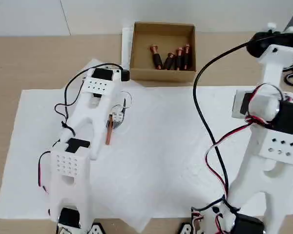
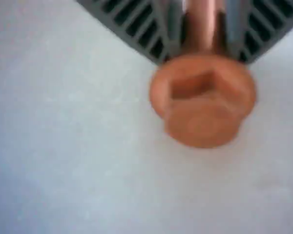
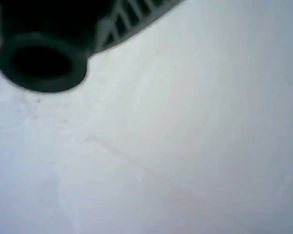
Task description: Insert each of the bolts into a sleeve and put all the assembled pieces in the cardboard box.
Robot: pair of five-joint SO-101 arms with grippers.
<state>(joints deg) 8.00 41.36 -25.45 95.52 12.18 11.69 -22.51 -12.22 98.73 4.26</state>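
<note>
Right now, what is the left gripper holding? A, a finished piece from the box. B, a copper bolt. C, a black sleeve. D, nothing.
B: the left gripper is shut on a copper bolt, its head seen end-on, while the black sleeve sits in the right gripper.

Your tan counter [image 1: 19, 53] carries a white sheet [image 1: 166, 161] spread across its middle. The cardboard box [image 1: 161, 74] stands on the bare counter just beside the sheet's far edge.
</note>
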